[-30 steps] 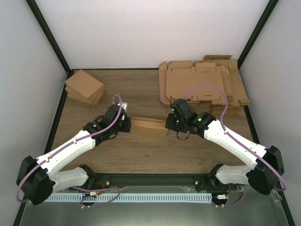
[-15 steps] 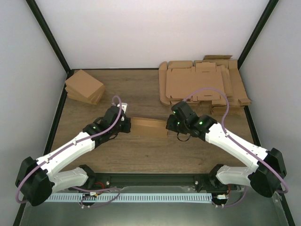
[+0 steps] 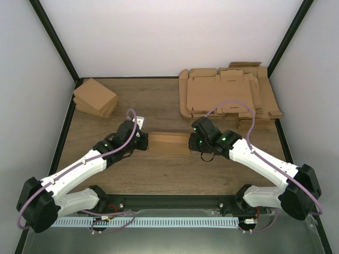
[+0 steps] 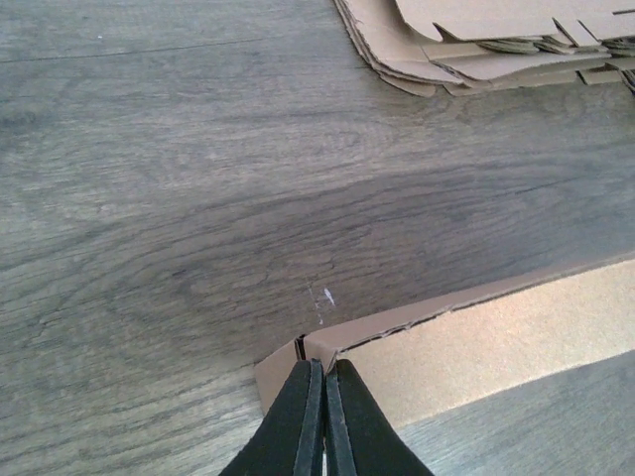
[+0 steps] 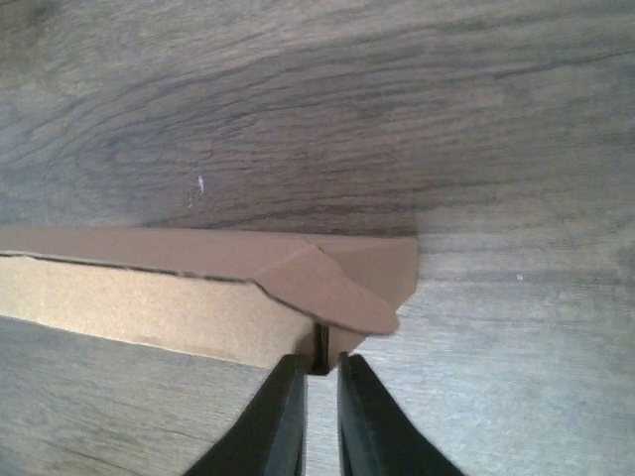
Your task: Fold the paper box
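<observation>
The paper box is held up above the middle of the table as a shallow brown folded piece, long side running left to right. My left gripper is shut, its tips against the box's left end corner; no cardboard shows between the fingers. My right gripper is at the right end, jaws all but together, with only a thin slit between them. Its tips touch the end wall below a rounded flap that sticks out over the corner. The box's inner panel shows in both wrist views.
A thick pile of flat tabbed cardboard sheets lies at the back right. A pile of small brown boxes sits at the back left. Black frame posts and white walls close in the table's sides.
The box has turned from slightly slanted to level between the two grippers. The right gripper has shifted a little nearer, and the left one has hardly moved.
</observation>
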`<state>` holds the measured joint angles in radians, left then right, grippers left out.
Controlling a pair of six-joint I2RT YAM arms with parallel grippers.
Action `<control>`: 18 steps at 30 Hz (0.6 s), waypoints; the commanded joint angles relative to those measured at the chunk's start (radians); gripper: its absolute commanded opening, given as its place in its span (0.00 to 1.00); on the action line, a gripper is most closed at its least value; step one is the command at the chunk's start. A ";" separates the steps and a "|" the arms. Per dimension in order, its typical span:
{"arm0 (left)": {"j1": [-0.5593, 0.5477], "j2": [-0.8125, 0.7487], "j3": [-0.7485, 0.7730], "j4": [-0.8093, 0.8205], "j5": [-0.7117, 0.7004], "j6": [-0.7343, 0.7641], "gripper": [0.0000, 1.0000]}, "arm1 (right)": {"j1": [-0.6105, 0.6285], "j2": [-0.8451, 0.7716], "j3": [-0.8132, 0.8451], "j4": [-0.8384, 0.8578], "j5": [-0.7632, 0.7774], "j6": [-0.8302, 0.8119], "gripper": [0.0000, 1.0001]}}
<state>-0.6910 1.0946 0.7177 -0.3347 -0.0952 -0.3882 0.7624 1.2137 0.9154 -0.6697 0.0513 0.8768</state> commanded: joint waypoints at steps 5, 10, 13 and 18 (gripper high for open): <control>-0.013 0.002 0.012 -0.052 0.015 0.023 0.04 | 0.003 -0.030 0.090 -0.087 0.042 -0.120 0.37; -0.015 0.001 0.022 -0.057 0.011 0.029 0.04 | 0.000 -0.023 0.146 -0.118 0.088 -0.136 0.37; -0.016 0.002 0.029 -0.062 0.008 0.032 0.04 | -0.002 -0.012 0.160 -0.111 0.097 -0.153 0.34; -0.015 0.004 0.035 -0.064 0.004 0.037 0.04 | -0.003 0.047 0.178 -0.121 0.093 -0.227 0.33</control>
<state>-0.6994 1.0935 0.7311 -0.3702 -0.0925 -0.3660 0.7624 1.2201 1.0397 -0.7708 0.1177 0.7208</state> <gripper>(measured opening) 0.036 0.328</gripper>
